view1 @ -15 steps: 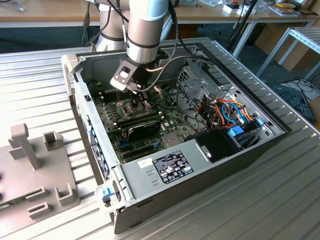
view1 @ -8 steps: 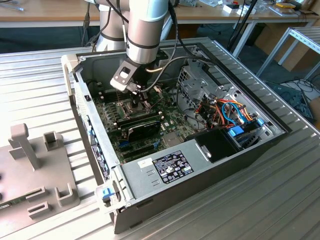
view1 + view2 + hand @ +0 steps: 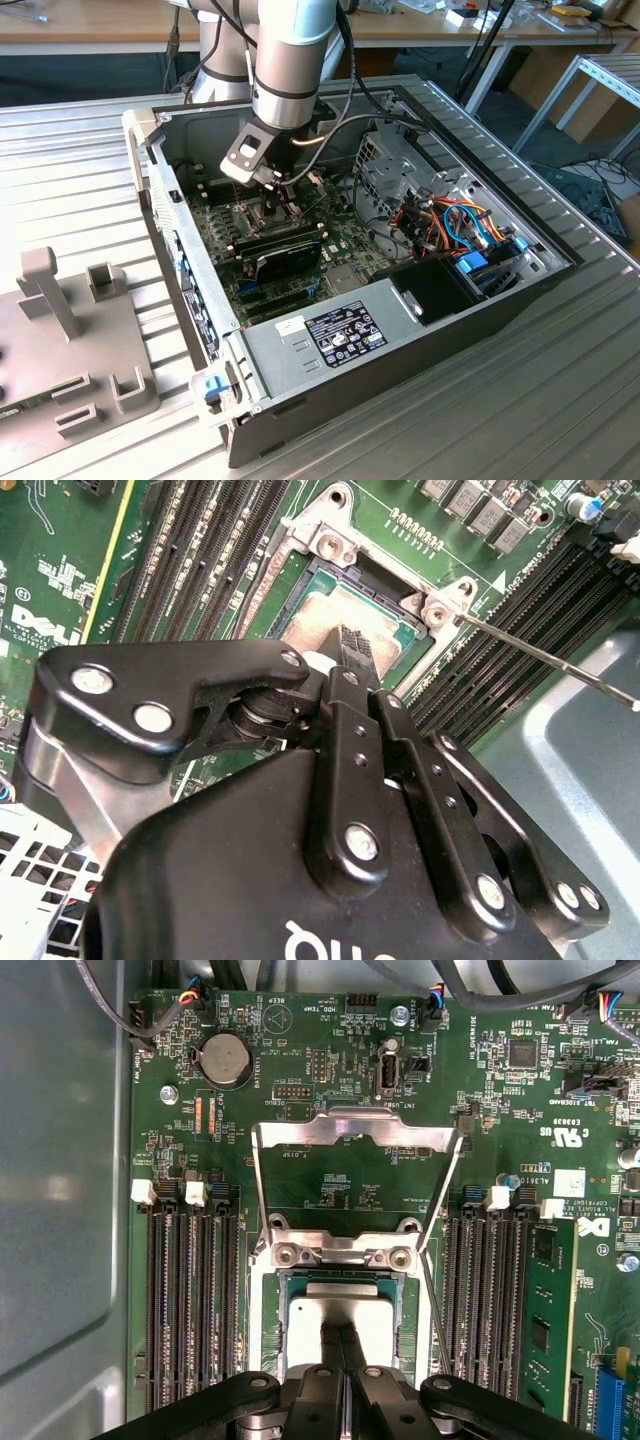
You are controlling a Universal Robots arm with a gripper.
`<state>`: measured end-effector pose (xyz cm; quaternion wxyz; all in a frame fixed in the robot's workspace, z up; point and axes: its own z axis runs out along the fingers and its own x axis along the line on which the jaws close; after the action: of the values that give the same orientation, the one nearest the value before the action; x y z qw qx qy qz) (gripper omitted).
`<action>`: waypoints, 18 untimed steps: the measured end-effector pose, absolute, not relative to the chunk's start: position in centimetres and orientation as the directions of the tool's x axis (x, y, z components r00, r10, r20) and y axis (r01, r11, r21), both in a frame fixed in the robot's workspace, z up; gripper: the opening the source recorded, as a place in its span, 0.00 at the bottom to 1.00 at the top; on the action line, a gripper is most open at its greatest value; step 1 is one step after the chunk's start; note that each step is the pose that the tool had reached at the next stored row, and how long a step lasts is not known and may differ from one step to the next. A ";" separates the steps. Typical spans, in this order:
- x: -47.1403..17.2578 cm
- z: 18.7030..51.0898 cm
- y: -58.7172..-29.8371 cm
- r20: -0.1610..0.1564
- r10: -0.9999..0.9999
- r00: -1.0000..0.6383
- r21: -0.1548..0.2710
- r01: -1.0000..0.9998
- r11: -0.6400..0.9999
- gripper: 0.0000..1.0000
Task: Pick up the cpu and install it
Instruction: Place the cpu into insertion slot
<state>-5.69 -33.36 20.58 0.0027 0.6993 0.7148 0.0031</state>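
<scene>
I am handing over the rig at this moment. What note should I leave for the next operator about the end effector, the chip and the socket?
The end effector is shut, its tips on or just above the small flat square chip with silver-grey metal top.
The chip lies inside the socket on the green motherboard; whether it is fully seated cannot be judged.
Done: chip placed in the socket.
Left: the hinged metal frame stands open and the thin lever rod is not latched.
</scene>
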 end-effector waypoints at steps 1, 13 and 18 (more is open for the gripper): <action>-5.7 20.5 -33.4 0.000 1.000 -0.022 0.008 1.000 0.022 0.11; -5.7 20.6 -33.3 0.002 1.000 -0.022 0.009 1.000 0.022 0.11; -5.7 21.8 -33.4 0.001 1.000 -0.022 0.008 1.000 0.022 0.11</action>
<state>-5.69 -33.36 21.82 0.0027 0.6993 0.7148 0.0032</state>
